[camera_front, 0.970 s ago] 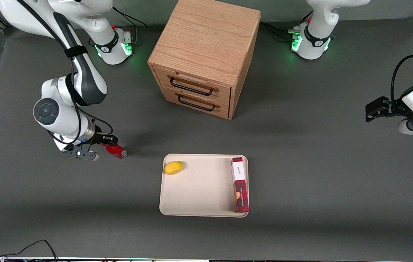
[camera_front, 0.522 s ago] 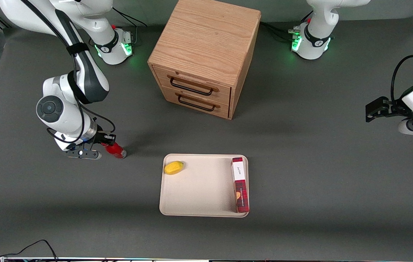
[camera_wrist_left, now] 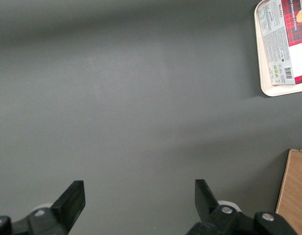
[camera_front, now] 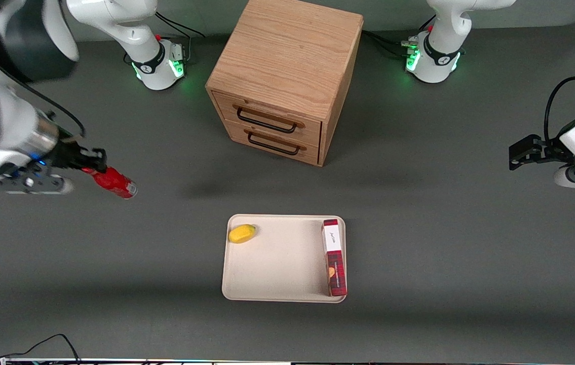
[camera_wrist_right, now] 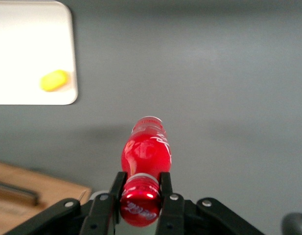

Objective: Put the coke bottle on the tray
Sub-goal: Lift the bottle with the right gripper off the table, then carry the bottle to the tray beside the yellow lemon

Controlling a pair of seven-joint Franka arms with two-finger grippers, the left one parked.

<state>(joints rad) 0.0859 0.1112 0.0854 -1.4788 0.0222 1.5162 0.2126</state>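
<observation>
My right gripper (camera_front: pixel 90 162) is shut on the neck of the red coke bottle (camera_front: pixel 113 182), just under its cap. It holds the bottle in the air above the grey table, toward the working arm's end, well clear of the tray. In the right wrist view the fingers (camera_wrist_right: pixel 165 182) clamp the neck of the bottle (camera_wrist_right: pixel 146 152) and its silvery base points away from the camera. The cream-beige tray (camera_front: pixel 277 268) lies on the table nearer the front camera than the cabinet; one corner of it shows in the right wrist view (camera_wrist_right: pixel 28 58).
A yellow fruit (camera_front: pixel 242 233) and a long red plaid box (camera_front: pixel 334 257) lie on the tray. A wooden drawer cabinet (camera_front: pixel 284 76) stands farther from the front camera than the tray. The tray's corner (camera_wrist_left: pixel 262 63) with the box (camera_wrist_left: pixel 283 39) shows in the left wrist view.
My right gripper has lifted the coke bottle off the table and carried it up. The tray and its contents have not moved.
</observation>
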